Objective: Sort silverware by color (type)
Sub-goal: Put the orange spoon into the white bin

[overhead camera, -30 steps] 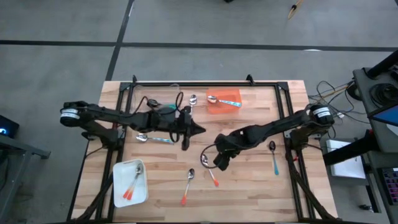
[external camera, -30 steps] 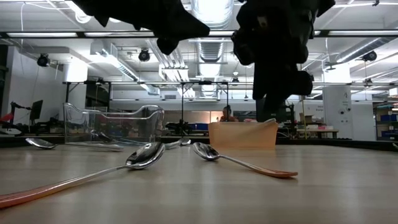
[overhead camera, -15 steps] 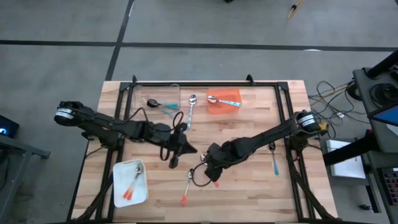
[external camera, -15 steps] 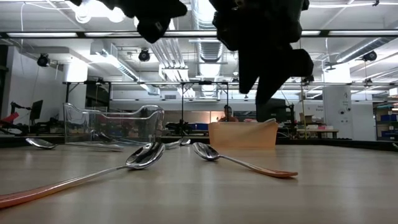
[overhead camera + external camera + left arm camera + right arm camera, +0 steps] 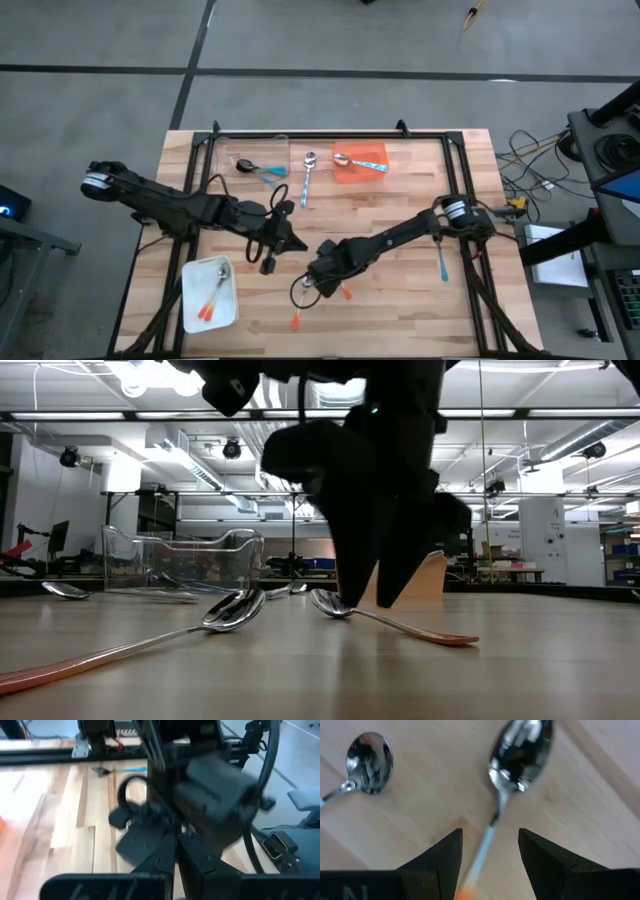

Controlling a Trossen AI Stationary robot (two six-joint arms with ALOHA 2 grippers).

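Right pincer (image 5: 490,852) lowered, straddling one of two nearby spoons (image 5: 520,750).

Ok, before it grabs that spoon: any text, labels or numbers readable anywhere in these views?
No text can be read in full.
Right wrist view: pale marks, perhaps part of a letter, cut off on the right gripper's housing; unreadable.
Low view: room signage too small to read.
Spoon, table: unmarked.

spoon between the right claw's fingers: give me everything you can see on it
The spoon has a shiny silver bowl, a thin silver neck and an orange handle. It lies flat on the wooden table, bowl pointing away from the right claw, whose open fingers straddle the neck without touching it. A second spoon lies apart from it to one side.
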